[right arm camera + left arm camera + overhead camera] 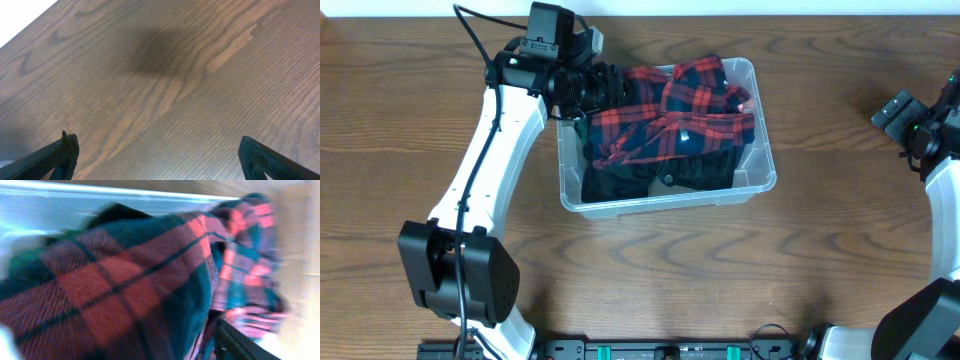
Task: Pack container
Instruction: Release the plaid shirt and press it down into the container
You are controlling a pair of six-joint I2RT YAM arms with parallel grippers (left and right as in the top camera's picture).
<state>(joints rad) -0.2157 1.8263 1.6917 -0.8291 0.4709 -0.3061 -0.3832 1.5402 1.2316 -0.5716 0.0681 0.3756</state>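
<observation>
The white left arm [485, 160] is reaching from the near left toward the far left corner of the container [670, 203]. The left pincer [605, 85] is hanging over that corner, right at the edge of a red-and-black plaid shirt [670, 115]. In the left wrist view the shirt [115, 290] is filling almost the whole blurred picture, and only one dark finger [235, 342] is showing at the lower right, but this pincer is opening, its fingers already partly apart.

The clear plastic container is sitting on the wooden table [720, 280] near the middle, toward the far side, and is turned slightly askew. The plaid shirt is lying crumpled across its far half, over a dark garment [620, 180] that is covering the floor. A small pale spot [685, 138] is showing on the shirt, too small to read.

At the far right, the right pincer [898, 112] is hovering well apart from the container. In its own view its fingertips [67, 147] are standing wide apart over bare wood [175, 75], holding nothing.
</observation>
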